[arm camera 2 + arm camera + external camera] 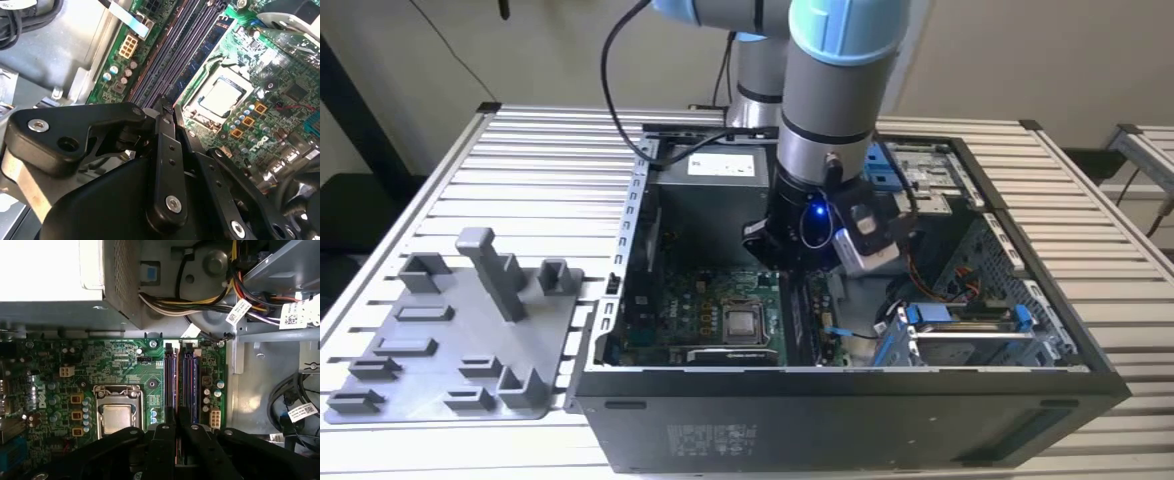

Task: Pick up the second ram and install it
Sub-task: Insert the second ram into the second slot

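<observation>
One ram (204,55) stood on edge in the gripper (171,107). In the second wrist view it was a dark blue strip leading straight away from the fingertips. The fingers (165,150) were drawn almost together, pinching its middle and hiding it. Its long axis lay level and parallel to the sockets (165,60), with its middle under the gripper and an end reaching out along them on either side. In that view the strip lay between the sockets and the processor (220,97). Whether its lower edge touched a socket I could not tell. In the first wrist view the gripper (178,422) hung over the middle of the dark sockets on the green board (115,360), just beside the processor. In the exterior view the arm (834,90) reached down into the open case (854,400), which lay on a slatted table (534,150). A grey tray (414,350) sat close beside the case, at the exterior view's left.
</observation>
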Motion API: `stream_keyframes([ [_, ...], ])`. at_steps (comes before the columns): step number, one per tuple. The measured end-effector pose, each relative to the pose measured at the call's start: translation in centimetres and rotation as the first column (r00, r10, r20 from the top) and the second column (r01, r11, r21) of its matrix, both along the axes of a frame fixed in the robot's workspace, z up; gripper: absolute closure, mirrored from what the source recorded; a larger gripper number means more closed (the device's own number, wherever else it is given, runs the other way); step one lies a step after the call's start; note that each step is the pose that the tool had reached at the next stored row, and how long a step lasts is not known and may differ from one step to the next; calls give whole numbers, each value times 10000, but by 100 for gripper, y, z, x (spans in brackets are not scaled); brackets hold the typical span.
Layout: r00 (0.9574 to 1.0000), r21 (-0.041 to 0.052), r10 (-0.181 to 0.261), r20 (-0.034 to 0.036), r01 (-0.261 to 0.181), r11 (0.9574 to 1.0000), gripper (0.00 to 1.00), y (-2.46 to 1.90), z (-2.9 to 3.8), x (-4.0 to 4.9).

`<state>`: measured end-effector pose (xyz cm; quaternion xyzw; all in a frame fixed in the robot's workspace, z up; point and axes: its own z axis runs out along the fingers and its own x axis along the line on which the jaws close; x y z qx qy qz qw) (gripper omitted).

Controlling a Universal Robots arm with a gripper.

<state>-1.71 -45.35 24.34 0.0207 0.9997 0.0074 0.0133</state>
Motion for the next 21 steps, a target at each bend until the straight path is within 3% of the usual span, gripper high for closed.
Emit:
stream_keyframes([
  [9, 10000, 0, 0, -1, 0, 10000, 86, -65, -61, 0],
  [21, 9995, 0, -315, -1, 315, 9995, 86, -93, -157, 1],
])
